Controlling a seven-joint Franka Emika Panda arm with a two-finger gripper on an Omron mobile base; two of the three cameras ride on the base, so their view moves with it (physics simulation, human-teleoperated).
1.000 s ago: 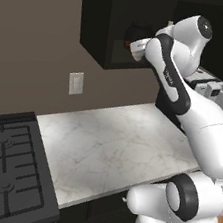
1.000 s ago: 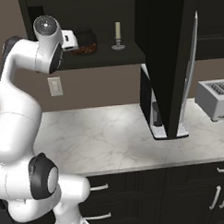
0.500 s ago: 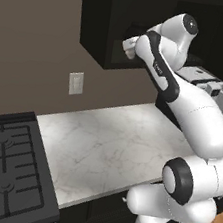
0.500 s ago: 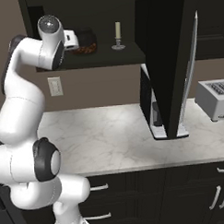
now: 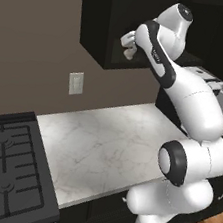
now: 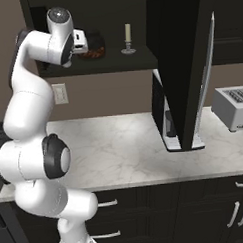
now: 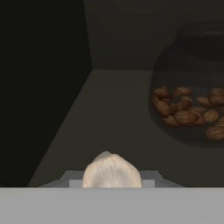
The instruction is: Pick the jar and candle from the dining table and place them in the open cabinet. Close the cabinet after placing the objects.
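Observation:
The jar (image 6: 93, 45), clear glass with brown chunks and a dark lid, stands on the shelf of the open black cabinet (image 6: 101, 67). In the hand view the jar (image 7: 188, 109) rests on the shelf floor to the right, apart from my hand. The cream candle (image 6: 128, 37) on its small holder stands upright further right on the same shelf. My gripper (image 6: 82, 41) is at the cabinet's left opening, just left of the jar, shut on a small, rounded cream object; it also shows at the cabinet mouth (image 5: 128, 40). The dining table is out of view.
The cabinet door (image 6: 183, 65) hangs open toward me, its long silver handle (image 6: 208, 79) over the marble counter (image 6: 129, 148). A toaster (image 6: 234, 107) sits at the right, a black stove (image 5: 4, 168) at the left, a wall outlet (image 5: 76, 83) below the cabinet.
The arm's upper links have swung and the elbow has shifted. The hand has edged slightly left at the cabinet opening. Jar and candle stay put.

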